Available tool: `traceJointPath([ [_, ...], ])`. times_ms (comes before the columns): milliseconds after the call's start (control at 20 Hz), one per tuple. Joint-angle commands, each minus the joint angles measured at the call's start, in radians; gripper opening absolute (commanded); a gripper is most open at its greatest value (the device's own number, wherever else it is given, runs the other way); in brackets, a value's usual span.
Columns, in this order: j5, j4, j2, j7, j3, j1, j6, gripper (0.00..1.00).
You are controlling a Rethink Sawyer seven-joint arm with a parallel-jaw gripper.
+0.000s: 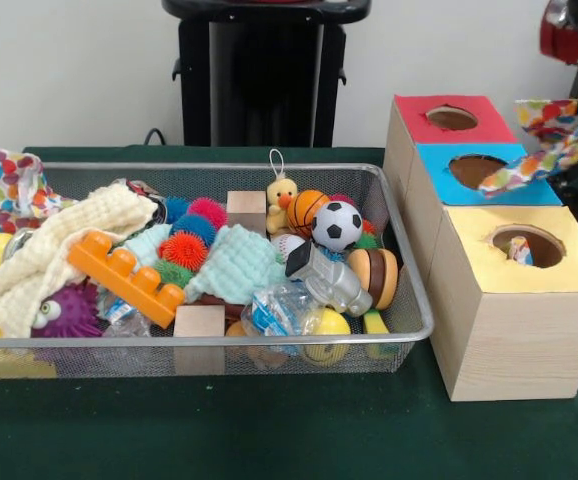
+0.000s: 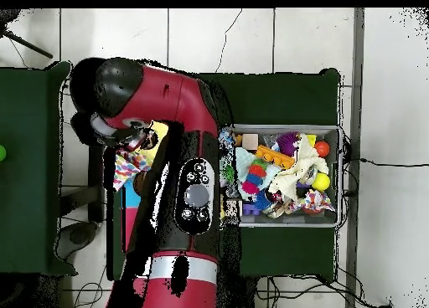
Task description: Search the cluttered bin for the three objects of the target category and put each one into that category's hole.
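Green worktop [image 1: 269, 430], wire bin [image 1: 409, 300] crammed with toys.
Patterned cloth [image 1: 549, 140] hangs above blue hole [image 1: 477, 170]; tool's grip is closed on it.

The front view sits low and close across the dark green table [image 1: 269, 440], facing the silver wire-mesh bin [image 1: 409, 300] at left and three wooden boxes [image 1: 509, 350] at right. The overhead view looks straight down from far higher; both share the bin [image 2: 338, 175], placed right of centre there.
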Motion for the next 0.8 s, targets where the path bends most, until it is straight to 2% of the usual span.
traceJointPath([
  [50, 0.027, 0.012, 0.006, 0.252, 0.051, -0.001, -0.007, 0.00],
  [300, -0.004, 0.161, -0.023, 0.151, 0.032, 0.007, -0.147, 0.00],
  [800, -0.064, 0.353, -0.105, -0.025, 0.051, -0.004, -0.271, 0.00],
])
